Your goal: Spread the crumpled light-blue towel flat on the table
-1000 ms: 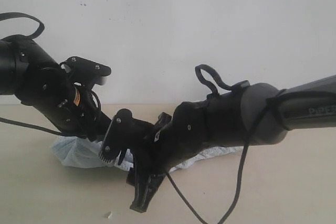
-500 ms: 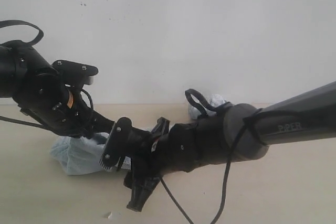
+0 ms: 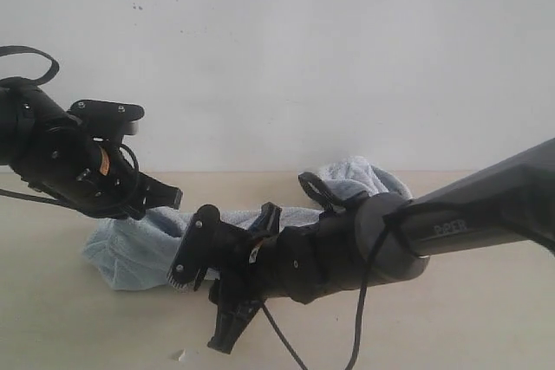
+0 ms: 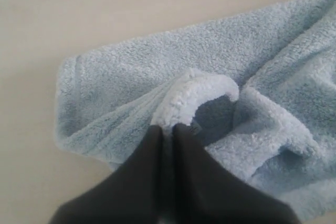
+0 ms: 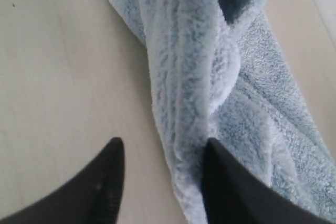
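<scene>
At the towel's left end, the left gripper (image 4: 169, 129) is clamped tight on the cloth, its two dark fingers (image 4: 147, 156) pressed together on a raised loop of the pale hem edge, lifted a little above the rest of the pile. The towel (image 3: 130, 253), a fluffy pale grey-blue terry cloth, lies crumpled on the beige table (image 3: 69, 327). It runs as a long bunched band from a flatter, folded patch under the left gripper, across behind the right arm, to a rumpled hump at its far right end near the white wall (image 3: 347, 58). Toward the towel's middle, the right gripper (image 5: 160, 156) reaches in low with its jaws apart. A thick rolled ridge of the towel runs between them. One finger (image 5: 218, 177) seems to lie against the side of that ridge, though the close view leaves the contact uncertain. The other finger (image 5: 107, 177) stands clear of the towel over bare table.
</scene>
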`<state>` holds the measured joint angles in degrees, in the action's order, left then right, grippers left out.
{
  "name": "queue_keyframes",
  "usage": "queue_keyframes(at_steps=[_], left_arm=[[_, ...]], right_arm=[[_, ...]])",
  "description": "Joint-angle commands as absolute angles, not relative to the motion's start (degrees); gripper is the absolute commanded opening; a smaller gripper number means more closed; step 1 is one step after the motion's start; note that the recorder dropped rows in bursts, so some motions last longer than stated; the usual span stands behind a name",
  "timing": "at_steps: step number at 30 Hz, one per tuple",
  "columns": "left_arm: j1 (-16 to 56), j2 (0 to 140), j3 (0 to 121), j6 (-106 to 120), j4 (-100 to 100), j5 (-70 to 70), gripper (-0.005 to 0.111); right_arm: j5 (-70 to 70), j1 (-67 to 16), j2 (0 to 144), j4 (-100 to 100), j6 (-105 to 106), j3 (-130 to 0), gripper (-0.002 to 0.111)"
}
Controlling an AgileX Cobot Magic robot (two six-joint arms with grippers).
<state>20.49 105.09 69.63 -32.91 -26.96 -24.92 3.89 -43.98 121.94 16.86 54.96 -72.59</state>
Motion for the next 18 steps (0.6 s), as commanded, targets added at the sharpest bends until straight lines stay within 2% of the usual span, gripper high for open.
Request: queue_keyframes(at_steps=[1, 7, 12, 18], left_arm=[[18.77, 105.28, 69.58, -33.68, -26.39, -24.38, 0.004], [18.42, 105.28, 69.58, -33.34, -27.91, -22.86, 0.004], [18.29, 105.28, 69.58, -35.75, -27.44, -17.31, 0.004], [16.58, 103.88, 69.58, -43.68, -27.44, -15.41, 0.004]], right_arm=[[5.39, -43.94, 121.65, 21.90, 53.54, -72.70, 0.000], [8.87, -42.15, 119.87, 25.41, 53.54, -72.70, 0.000], [8.07, -38.39, 113.05, 26.03, 53.54, -72.70, 0.000], [-3.71, -32.50, 101.15, 26.23, 53.69, -72.70, 0.000]])
